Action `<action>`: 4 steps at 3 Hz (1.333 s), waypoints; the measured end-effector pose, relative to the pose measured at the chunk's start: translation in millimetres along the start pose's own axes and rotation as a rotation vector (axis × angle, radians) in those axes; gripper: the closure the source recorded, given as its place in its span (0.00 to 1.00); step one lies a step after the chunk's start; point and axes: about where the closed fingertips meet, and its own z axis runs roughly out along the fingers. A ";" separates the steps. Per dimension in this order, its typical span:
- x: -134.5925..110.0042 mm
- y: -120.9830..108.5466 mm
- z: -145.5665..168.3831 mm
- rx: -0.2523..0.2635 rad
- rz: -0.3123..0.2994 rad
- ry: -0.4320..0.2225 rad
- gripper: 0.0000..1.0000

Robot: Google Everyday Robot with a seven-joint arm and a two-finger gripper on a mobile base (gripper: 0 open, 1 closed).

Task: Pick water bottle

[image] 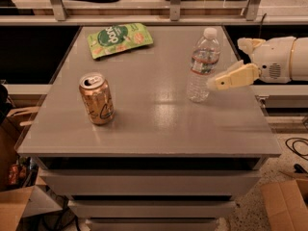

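Water bottle stands upright on the desk, cap on, nothing leaning against it. Gripper sits just right of the bottle at about label-to-lower-body height, fingers apart. The nearer finger's tip looks almost touching the bottle's lower right side, and the other finger is up and back from the bottle, so the bottle isn't between the jaws yet. We judge this as the end of the approach, pre-grasp. To do it well, we'd bring the gripper in level toward the bottle so one finger passes in front of it and one behind, with the body centred in the gap before closing. The leading tip shouldn't nudge the bottle first: it's tall, so a side tap could tip or slide it. We'd close on the ribbed section at or just below the label, not up near the cap, and squeeze gently since thin plastic buckles. Soda can is well left of the bottle and the green snack bag is left and behind it, both out of the path.
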 end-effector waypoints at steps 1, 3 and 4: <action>-13.9 10.6 14.5 -0.060 0.004 -0.071 0.00; -32.7 28.3 35.0 -0.148 0.012 -0.147 0.41; -36.1 29.3 38.2 -0.165 0.015 -0.163 0.63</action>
